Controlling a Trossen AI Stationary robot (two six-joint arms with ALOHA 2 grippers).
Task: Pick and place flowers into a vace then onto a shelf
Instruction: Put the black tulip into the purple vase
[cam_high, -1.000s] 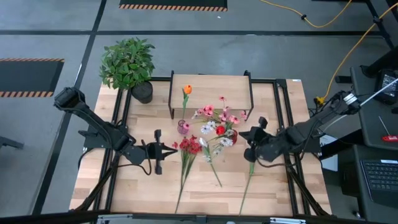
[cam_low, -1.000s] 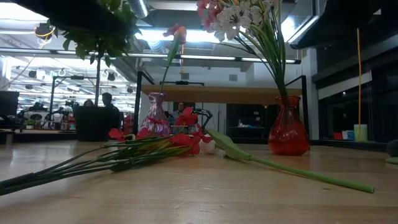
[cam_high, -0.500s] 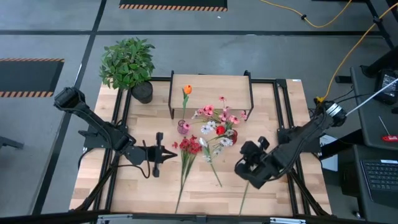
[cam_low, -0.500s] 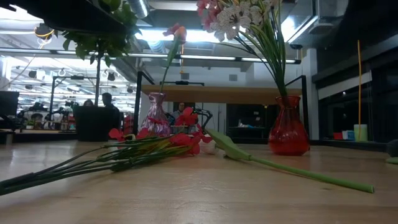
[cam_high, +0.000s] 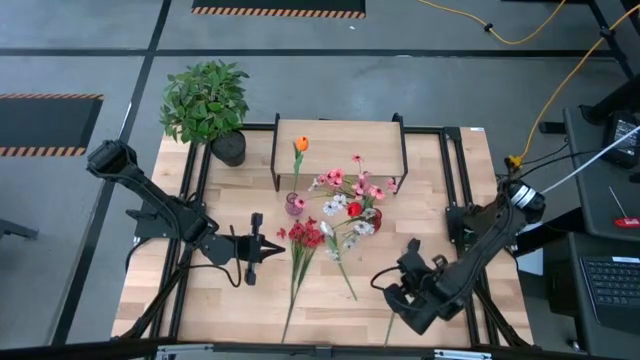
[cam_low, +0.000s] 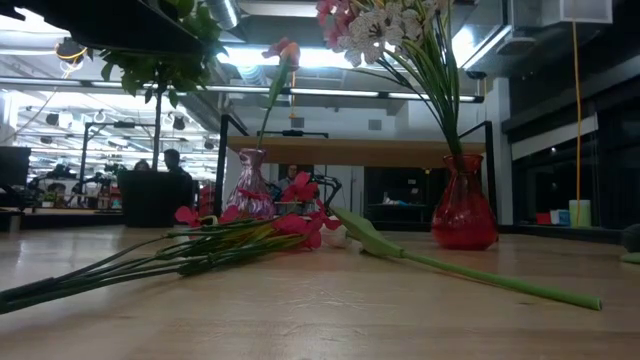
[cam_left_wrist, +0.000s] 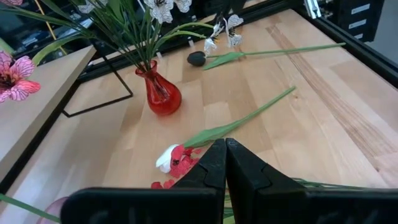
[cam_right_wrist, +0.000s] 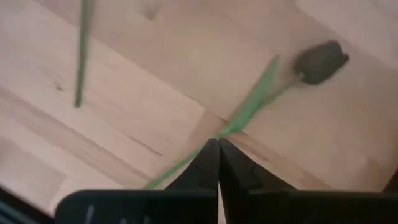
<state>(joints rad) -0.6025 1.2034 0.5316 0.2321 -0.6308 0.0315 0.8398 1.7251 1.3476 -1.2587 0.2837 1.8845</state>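
overhead, table-level, two wrist views — close

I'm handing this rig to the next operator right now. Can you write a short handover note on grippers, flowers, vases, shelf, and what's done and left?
Left gripper: shut, empty, beside the red flowers.
Right gripper: shut, empty, over the dark-headed stem near the front edge.
Red vase: on the table before the shelf, holding a pink and white bunch.
Pink vase: on the table, holding one orange flower.
Done: some flowers in vases.
Left: the loose stems lying on the table, then vases onto the shelf, which carries nothing yet.
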